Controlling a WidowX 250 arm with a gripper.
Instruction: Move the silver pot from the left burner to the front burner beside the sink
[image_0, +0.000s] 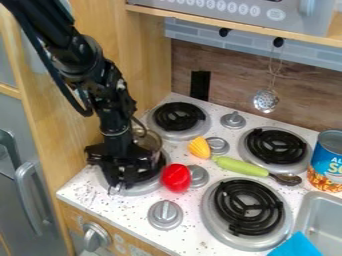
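Where the silver pot (151, 141) sits on the left burner (144, 188), the black gripper (119, 186) is at its seven o'clock; I can't tell how open, or if it's holding anything. Best go slow, missing the red toy (176, 178) at five o'clock.

Pot (150, 141): metallic, with a shiny, brownish-grey wall and a round rim. Position: directly beside the jaws, above and to their right in the camera view. Pose: appears upright; the lower part is largely hidden by the arm, so contact with the jaws cannot be determined. Red object (176, 178): rounded, smooth and glossy, with a pale highlight. Position: near the jaws, to their right, visibly apart from them. State: whole, resting on the worktop.
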